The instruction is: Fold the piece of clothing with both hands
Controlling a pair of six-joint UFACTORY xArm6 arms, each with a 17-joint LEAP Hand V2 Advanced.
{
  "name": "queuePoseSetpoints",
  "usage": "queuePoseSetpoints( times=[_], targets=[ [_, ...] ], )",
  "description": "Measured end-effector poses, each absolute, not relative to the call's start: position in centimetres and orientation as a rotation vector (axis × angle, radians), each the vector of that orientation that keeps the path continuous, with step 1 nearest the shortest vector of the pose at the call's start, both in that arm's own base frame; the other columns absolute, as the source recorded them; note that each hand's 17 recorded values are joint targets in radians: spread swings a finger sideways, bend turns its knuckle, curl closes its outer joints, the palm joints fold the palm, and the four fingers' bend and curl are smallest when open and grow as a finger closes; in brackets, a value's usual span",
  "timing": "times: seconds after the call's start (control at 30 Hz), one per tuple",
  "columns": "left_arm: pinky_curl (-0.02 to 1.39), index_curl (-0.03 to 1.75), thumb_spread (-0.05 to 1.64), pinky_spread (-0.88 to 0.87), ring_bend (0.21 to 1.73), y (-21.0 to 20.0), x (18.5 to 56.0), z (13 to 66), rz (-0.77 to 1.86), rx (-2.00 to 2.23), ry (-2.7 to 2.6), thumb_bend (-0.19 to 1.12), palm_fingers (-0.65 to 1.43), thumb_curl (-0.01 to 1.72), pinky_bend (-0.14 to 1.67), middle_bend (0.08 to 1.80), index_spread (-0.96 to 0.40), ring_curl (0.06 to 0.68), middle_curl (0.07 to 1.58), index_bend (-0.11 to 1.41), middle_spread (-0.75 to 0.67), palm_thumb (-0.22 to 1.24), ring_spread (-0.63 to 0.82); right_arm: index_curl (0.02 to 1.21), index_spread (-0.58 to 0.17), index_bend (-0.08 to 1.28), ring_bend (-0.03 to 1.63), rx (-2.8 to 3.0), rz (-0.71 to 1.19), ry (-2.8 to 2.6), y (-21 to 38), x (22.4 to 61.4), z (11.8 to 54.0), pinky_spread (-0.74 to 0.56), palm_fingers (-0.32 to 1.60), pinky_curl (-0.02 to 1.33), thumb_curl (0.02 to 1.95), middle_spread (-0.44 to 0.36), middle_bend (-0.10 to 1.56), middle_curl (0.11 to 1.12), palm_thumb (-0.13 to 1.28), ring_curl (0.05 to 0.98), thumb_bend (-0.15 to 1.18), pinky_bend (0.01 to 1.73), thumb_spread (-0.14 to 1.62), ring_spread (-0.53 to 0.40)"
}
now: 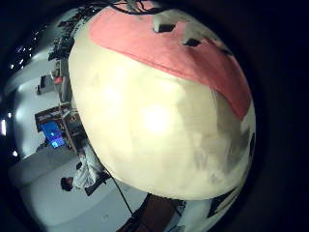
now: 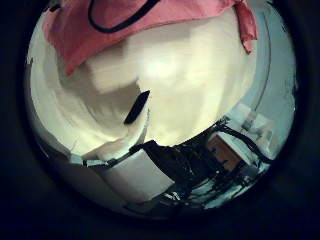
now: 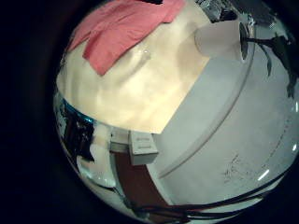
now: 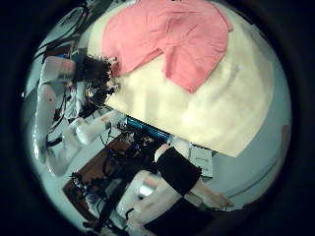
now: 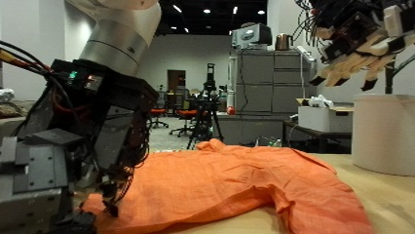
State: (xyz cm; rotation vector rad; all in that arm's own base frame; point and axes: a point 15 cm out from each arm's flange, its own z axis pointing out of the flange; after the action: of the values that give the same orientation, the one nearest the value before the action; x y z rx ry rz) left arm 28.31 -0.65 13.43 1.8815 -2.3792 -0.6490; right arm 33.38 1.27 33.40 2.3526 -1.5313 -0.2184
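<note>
An orange garment (image 5: 234, 180) lies spread and rumpled on the pale table (image 5: 387, 203). My left hand (image 5: 104, 161) hangs low at the garment's near edge. Its fingers point down and their tips touch the cloth, without a clear grip on it. The right thumb side palm view looks down from high above on the whole garment (image 4: 172, 39) and on the left hand (image 4: 95, 74) at its edge. My right hand (image 5: 351, 39) is raised well above the table, fingers relaxed and holding nothing. The left palm views sit close over the garment (image 1: 174, 58) and bare tabletop (image 2: 180, 80).
A white cylinder (image 5: 387, 132) stands on the table under the raised right hand, also visible as a white cylinder (image 3: 220, 37) beyond the garment. The table's edge (image 4: 167, 133) runs past the cloth, with grey cabinets (image 5: 266, 93) behind.
</note>
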Motion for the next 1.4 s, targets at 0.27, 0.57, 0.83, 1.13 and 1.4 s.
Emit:
queuePoseSetpoints(
  times=[0.27,0.57,0.83,1.13,1.4],
  targets=[
    [0.24,0.55,0.99,-0.4,0.85,-0.6,28.6,13.9,-0.681,1.873,-2.368,0.0,1.2,0.32,0.35,0.92,-0.4,0.319,0.65,0.53,-0.4,0.46,-0.43,0.32,-0.302,0.18,0.28,2.352,-0.22,-1.53,1.2,33.3,33.5,0.36,0.09,0.31,0.23,0.097,0.18,0.28,0.43,0.253,-0.01,0.37,1.26,0.24],
    [0.39,0.72,0.96,-0.7,1.13,-0.2,28.6,15.4,-0.74,1.799,-2.393,0.04,1.2,0.44,0.74,1.01,-0.55,0.462,0.75,0.68,-0.45,0.76,-0.49,0.32,-0.302,0.17,0.28,2.349,-0.225,-1.53,1.2,33.5,33.2,0.36,0.12,0.31,0.23,0.077,0.19,0.29,0.43,0.254,-0.01,0.35,1.26,0.229],
    [0.46,0.84,0.92,-0.73,1.21,-0.5,29.0,16.6,-0.714,1.781,-2.408,-0.01,1.13,0.54,0.85,1.08,-0.6,0.499,0.81,0.71,-0.44,0.8,-0.47,0.29,-0.311,0.15,0.37,2.371,-0.2,-1.521,1.3,35.4,31.5,0.32,0.21,0.3,0.25,0.002,0.22,0.32,0.49,0.276,0.0,0.33,1.24,0.165],
    [0.49,0.94,0.91,-0.74,1.24,-0.4,29.1,17.2,-0.708,1.792,-2.41,-0.02,1.11,0.6,0.84,1.1,-0.63,0.505,0.84,0.68,-0.43,0.8,-0.46,0.28,-0.323,0.16,0.36,2.428,-0.256,-1.335,-0.1,37.9,22.8,0.27,0.13,0.32,0.31,-0.007,0.18,0.32,0.65,0.272,-0.01,0.36,1.07,0.133],
    [0.5,1.01,0.9,-0.74,1.24,-0.4,29.3,17.3,-0.705,1.796,-2.409,-0.02,1.1,0.64,0.84,1.11,-0.65,0.506,0.84,0.65,-0.42,0.79,-0.46,0.28,-0.356,0.16,0.35,2.374,-0.179,-1.24,-3.1,39.9,18.5,0.28,0.05,0.33,0.34,-0.042,0.17,0.29,0.71,0.266,-0.02,0.42,0.97,0.15]
  ],
)
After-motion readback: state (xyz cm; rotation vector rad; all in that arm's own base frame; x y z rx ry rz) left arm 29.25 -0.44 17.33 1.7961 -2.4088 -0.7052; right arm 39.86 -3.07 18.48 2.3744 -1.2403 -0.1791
